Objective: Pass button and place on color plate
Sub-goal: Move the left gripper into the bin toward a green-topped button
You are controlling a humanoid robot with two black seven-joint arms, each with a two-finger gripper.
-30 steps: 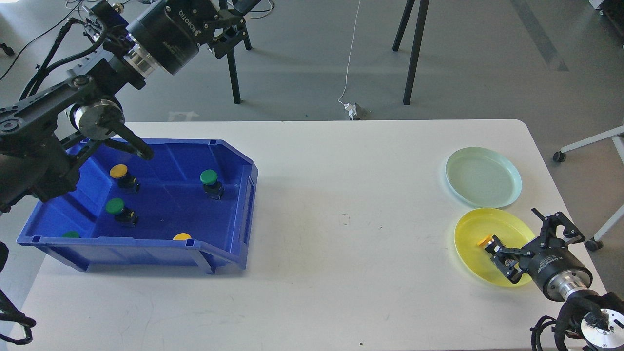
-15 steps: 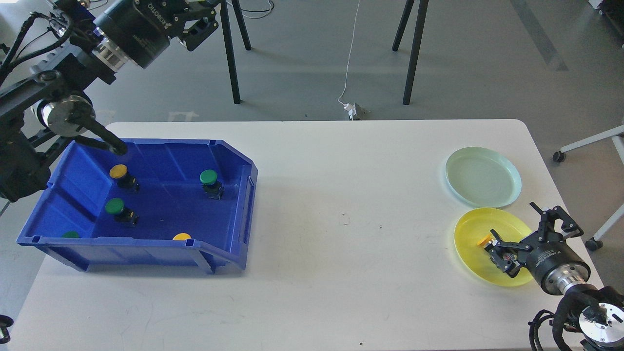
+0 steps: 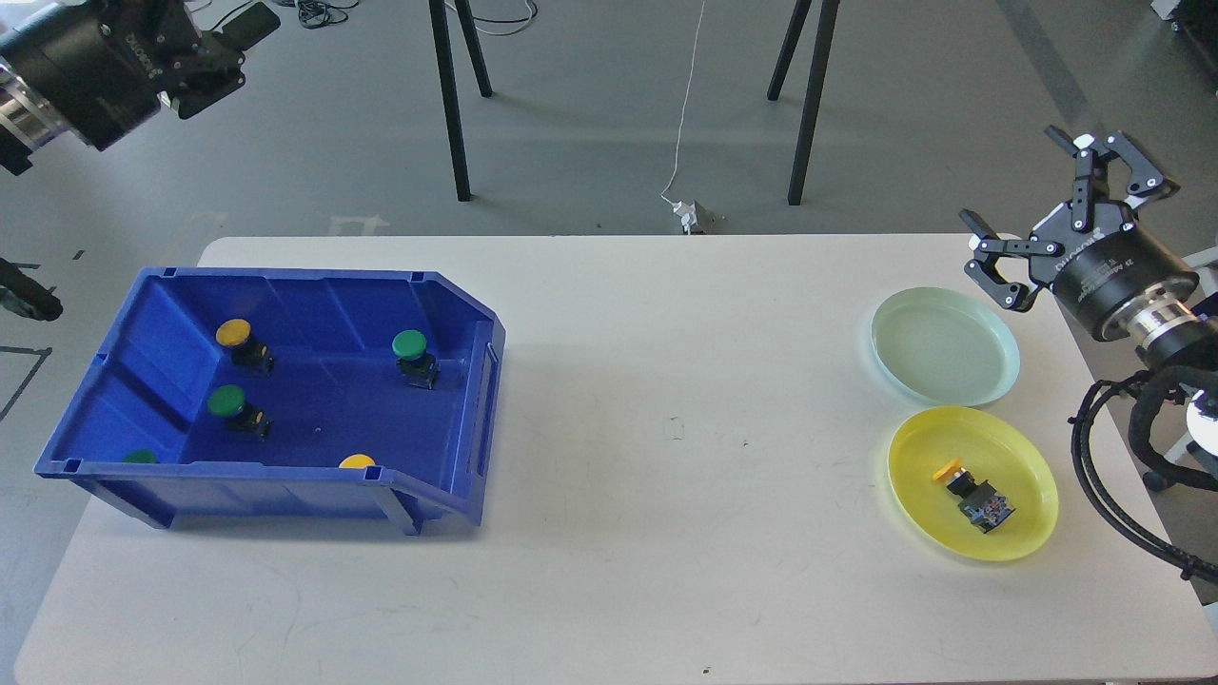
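A yellow-capped button lies on its side in the yellow plate at the right. The pale green plate behind it holds nothing. My right gripper is open and empty, raised above the table's far right corner, behind the green plate. My left gripper is high at the top left, behind the blue bin, its fingers apart and empty. The bin holds several buttons: yellow, green, green, and two half hidden by the front wall.
Black stand legs stand on the floor behind the table. My right arm's cables hang by the table's right edge. The white tabletop lies bare between bin and plates.
My right gripper let go of the yellow button on the yellow plate and rose up and back. My left arm swung away left from over the bin.
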